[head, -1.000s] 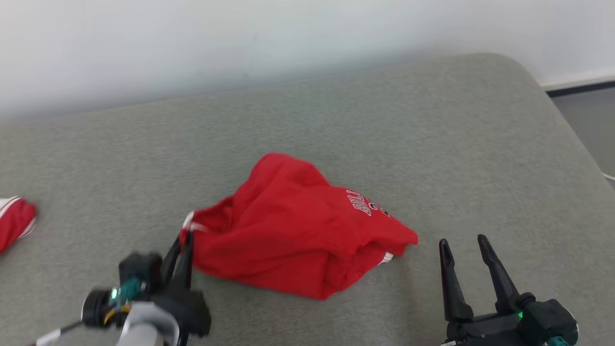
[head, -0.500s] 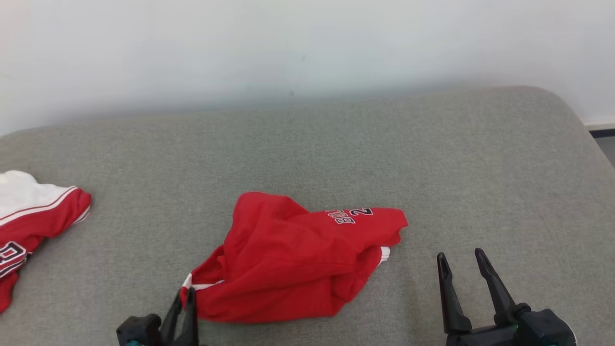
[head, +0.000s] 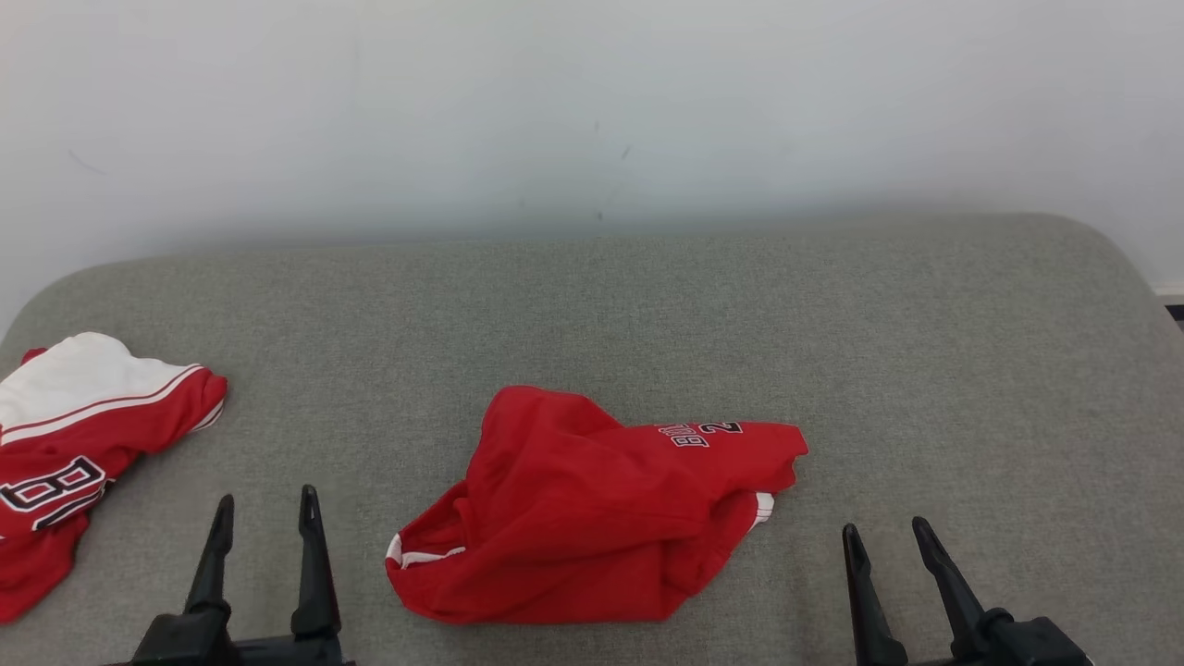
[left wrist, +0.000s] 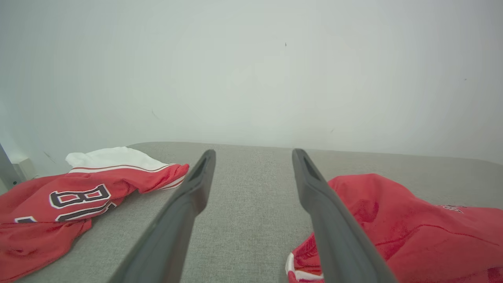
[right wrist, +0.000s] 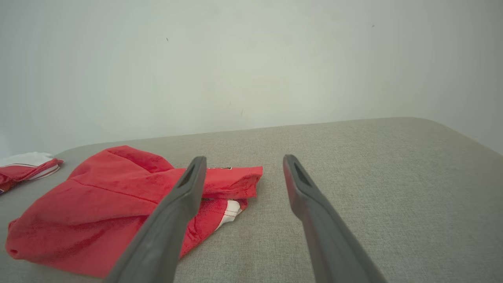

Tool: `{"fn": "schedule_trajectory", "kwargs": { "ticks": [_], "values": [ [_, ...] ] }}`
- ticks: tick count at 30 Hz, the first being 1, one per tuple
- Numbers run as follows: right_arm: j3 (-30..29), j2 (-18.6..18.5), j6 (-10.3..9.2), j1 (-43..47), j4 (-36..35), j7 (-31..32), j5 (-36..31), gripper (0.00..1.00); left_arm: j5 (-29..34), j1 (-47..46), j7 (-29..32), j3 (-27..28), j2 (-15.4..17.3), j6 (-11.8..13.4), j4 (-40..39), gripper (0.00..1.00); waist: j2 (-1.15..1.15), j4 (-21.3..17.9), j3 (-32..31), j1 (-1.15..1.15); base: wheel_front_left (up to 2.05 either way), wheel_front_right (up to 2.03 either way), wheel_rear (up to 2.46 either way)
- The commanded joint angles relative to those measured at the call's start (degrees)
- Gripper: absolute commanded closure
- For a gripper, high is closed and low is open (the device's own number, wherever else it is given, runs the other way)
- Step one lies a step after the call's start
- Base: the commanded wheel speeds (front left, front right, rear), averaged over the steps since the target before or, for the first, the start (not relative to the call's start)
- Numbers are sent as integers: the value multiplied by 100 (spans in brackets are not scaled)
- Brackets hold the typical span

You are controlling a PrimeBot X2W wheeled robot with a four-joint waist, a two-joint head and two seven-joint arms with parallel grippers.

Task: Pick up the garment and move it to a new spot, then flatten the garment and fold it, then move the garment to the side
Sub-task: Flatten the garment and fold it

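Note:
A crumpled red garment [head: 592, 513] with white trim and dark lettering lies in a heap at the middle of the grey cushioned surface [head: 647, 305]. It also shows at the right in the left wrist view as the garment [left wrist: 412, 232] and at the left in the right wrist view as the garment [right wrist: 98, 212]. My left gripper [head: 264, 504] stands open at the lower left, apart from the cloth, nothing between its fingers [left wrist: 184, 204]. My right gripper [head: 883, 536] stands open at the lower right, just beyond the garment's right end.
A second red and white jersey [head: 74, 444] with dark numbers lies at the surface's far left, seen too as the jersey [left wrist: 78, 196]. A pale wall [head: 592, 111] rises behind the surface. The cushion's rounded right edge [head: 1128, 277] drops off at the far right.
My left gripper has let go of the garment's hem, opened and drawn back to the lower left. The camera has shifted, bringing the second jersey into view. The garment now rests loose.

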Motion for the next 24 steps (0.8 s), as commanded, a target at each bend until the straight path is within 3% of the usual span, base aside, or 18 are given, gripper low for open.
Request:
{"fn": "schedule_trajectory", "kwargs": {
  "ticks": [1,6,14,24],
  "values": [
    [-35,13,-13,59,94,-1,25,0,209,151,-19,97,2,36,-170,0,0,22,-18,1,0,0,0],
    [-120,11,-13,8,392,-1,41,0,576,553,-20,434,-68,46,-452,0,0,91,-45,1,0,0,0],
    [-186,12,-13,-301,995,1,-100,0,864,784,-19,478,-79,-137,-360,0,0,295,-51,1,0,0,0],
    [-94,-374,-13,-1561,1940,295,13,0,919,545,-20,435,-227,-369,-136,0,0,544,88,1,0,0,0]
  ]
}}
